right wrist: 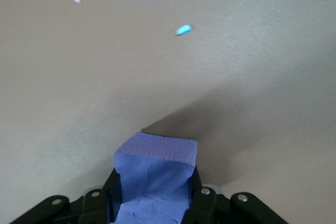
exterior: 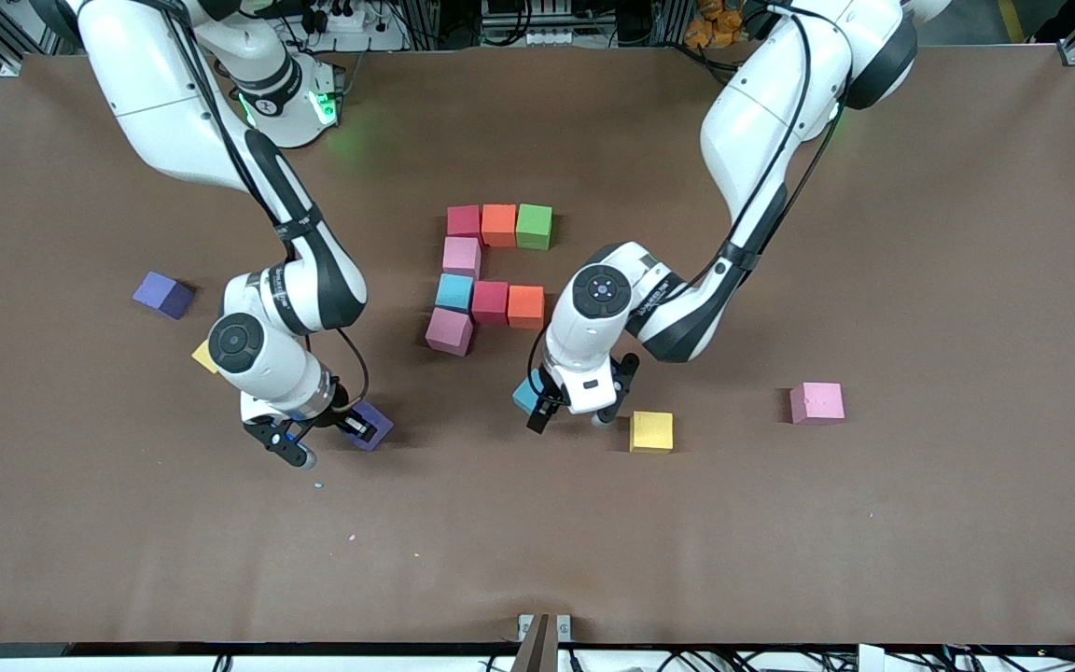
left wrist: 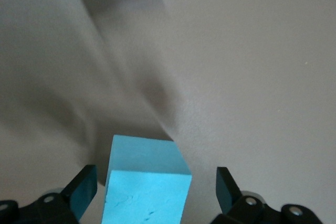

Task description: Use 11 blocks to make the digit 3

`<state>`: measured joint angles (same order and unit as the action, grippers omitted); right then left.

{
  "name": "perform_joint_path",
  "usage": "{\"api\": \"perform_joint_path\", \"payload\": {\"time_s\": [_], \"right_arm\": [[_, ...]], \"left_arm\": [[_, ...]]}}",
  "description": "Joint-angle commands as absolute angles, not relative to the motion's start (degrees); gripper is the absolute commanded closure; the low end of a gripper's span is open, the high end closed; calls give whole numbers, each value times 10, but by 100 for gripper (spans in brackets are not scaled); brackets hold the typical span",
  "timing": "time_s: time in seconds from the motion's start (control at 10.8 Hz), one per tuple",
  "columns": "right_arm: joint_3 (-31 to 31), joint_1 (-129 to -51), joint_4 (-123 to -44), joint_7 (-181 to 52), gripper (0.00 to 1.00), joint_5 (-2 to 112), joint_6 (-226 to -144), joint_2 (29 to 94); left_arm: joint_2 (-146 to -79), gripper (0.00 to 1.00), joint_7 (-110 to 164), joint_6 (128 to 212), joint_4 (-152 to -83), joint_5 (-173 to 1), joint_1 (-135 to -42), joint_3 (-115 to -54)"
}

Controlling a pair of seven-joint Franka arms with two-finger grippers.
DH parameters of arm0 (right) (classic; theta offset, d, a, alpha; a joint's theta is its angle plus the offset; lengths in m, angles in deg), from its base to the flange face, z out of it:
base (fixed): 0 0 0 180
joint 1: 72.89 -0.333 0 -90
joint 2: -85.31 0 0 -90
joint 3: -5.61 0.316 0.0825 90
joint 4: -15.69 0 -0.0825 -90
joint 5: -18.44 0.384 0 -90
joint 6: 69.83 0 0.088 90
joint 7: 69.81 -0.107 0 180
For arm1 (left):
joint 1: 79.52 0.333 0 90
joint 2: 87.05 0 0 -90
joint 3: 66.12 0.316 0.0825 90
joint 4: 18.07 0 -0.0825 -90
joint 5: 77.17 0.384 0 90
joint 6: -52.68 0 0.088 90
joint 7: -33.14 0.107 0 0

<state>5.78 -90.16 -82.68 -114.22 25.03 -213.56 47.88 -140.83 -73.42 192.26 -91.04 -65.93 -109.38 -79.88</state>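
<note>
Right gripper [exterior: 325,439] is held above the desk [exterior: 780,541], jaws clamping a purple block [right wrist: 153,174]. Left gripper [exterior: 570,418] is hovering with jaws standing wide either side of a blue block [left wrist: 147,182], not gripping it. The partial digit 3 [exterior: 486,275], eight cubes, is lying mid-desk; a yellow block [exterior: 651,432] is lying just beside the left gripper.

No text, label, brand, number or sign is being shown legibly anywhere. Faint markings are being carried on the forearm casings of both arms, but they are too small to be read, and nothing is printed on the blocks or on the bench.
</note>
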Motion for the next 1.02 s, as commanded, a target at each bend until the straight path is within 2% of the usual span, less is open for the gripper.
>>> {"api": "perform_joint_path", "payload": {"time_s": [0.0,0.19,0.37,0.46,0.93], "right_arm": [[60,-918,-811,-1143,53,253,-2127,480],[79,-930,-806,-1140,51,246,-2127,480],[97,-942,-798,-1139,50,193,-2127,480],[107,-943,-800,-1143,46,176,-2123,480],[113,-962,-811,-1131,41,171,-2110,483]], "left_arm": [[-1421,0,-700,1923,-891,-670,-1102,-790],[-1426,0,-689,1924,-891,-670,-1103,-790],[-1431,0,-663,1923,-891,-670,-1103,-791],[-1432,0,-654,1924,-891,-670,-1103,-791],[-1437,0,-635,1923,-891,-670,-1115,-791]]}}
